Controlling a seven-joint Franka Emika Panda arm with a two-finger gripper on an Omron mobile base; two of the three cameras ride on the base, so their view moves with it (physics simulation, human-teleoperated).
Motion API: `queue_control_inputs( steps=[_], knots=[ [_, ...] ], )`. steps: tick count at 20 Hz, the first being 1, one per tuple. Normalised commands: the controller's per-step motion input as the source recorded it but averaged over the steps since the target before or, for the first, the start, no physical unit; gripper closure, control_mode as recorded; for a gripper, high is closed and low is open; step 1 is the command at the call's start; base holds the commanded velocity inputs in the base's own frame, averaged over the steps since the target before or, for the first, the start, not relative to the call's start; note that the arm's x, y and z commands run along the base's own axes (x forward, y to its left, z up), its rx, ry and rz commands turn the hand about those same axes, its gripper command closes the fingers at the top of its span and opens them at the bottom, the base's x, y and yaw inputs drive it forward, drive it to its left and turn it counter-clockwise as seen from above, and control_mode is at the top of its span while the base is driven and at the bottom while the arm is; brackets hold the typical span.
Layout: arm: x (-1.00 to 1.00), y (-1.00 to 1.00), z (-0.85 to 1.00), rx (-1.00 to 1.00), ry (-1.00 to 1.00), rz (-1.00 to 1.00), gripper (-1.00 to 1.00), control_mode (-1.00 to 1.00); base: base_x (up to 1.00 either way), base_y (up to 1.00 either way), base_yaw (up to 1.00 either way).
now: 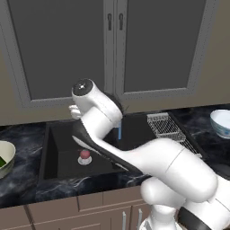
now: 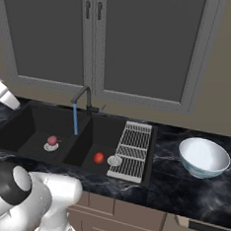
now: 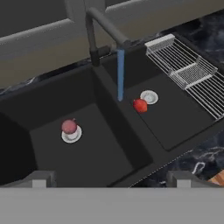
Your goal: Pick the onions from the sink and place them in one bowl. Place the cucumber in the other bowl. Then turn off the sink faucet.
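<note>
The cucumber (image 1: 2, 161) appears already dealt with: a dark green shape is seen inside the cream bowl (image 1: 5, 158) at the left edge of the left base view. Both onions remain in the sink (image 3: 109, 144). The pinkish-red onion (image 3: 69, 126) sits on the drain of the basin at centre left of the hand view, and the red-orange onion (image 3: 140, 105) lies just beside the other drain, right of centre. The white-bluish bowl (image 2: 204, 157) stands on the worktop (image 2: 180, 190) at the right of the right base view, with nothing visible inside. Water is seen running from the faucet (image 3: 103, 33), so shutting it off is left too.

The hand (image 3: 109, 179) is spread wide and holds nothing; its tips are seen at the bottom of the hand view, above the sink's near edge. Both onions lie well apart from it, further up the frame.
</note>
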Motion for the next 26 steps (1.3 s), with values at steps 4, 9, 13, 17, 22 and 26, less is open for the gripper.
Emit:
queue_control_inputs(
  steps=[4,9,13,17,22,26],
  knots=[
    [0.12,-0.26,-0.08,0.01,0.14,0.08,-1.00,-1.00,0.00,0.00,0.00],
    [0.42,0.01,-0.10,0.00,0.26,0.00,-1.00,-1.00,0.00,0.00,0.00],
    [0.57,0.05,-0.13,-0.03,0.26,0.02,-1.00,-1.00,0.00,0.00,0.00],
    [0.47,0.16,-0.30,-0.11,0.22,0.01,-1.00,-1.00,0.00,0.00,0.00],
    [0.12,0.26,-0.49,-0.22,0.05,0.00,-1.00,-1.00,0.00,0.00,0.00],
    [0.00,0.16,-0.56,-0.21,0.04,0.00,-1.00,-1.00,0.00,0.00,0.00]
  ],
)
